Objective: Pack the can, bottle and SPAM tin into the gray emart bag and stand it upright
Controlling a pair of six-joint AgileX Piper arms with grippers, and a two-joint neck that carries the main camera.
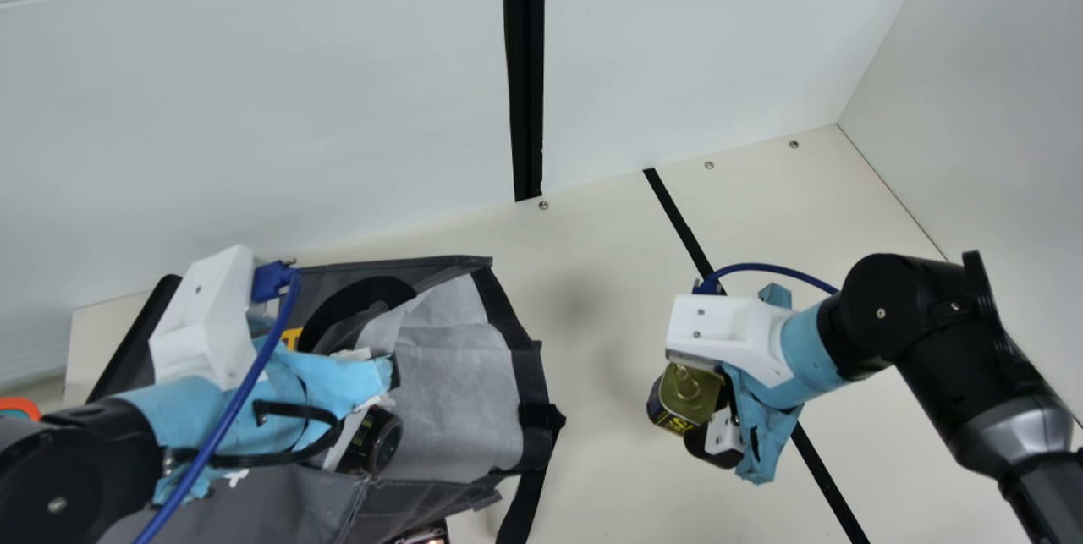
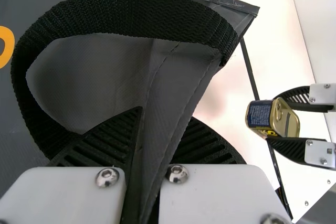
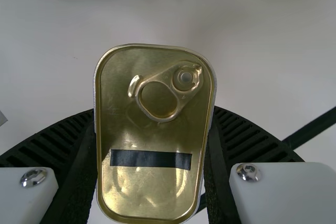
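The left gripper is at the bag, its fingers closed on a grey fold of it, just beside a black handle. The bag lies on the surface at left, its mouth toward the right. A dark cylinder sits in the mouth; whether it is can or bottle, one cannot tell. To the right of the bag, well apart, the right gripper holds the SPAM tin between its fingers, over the surface.
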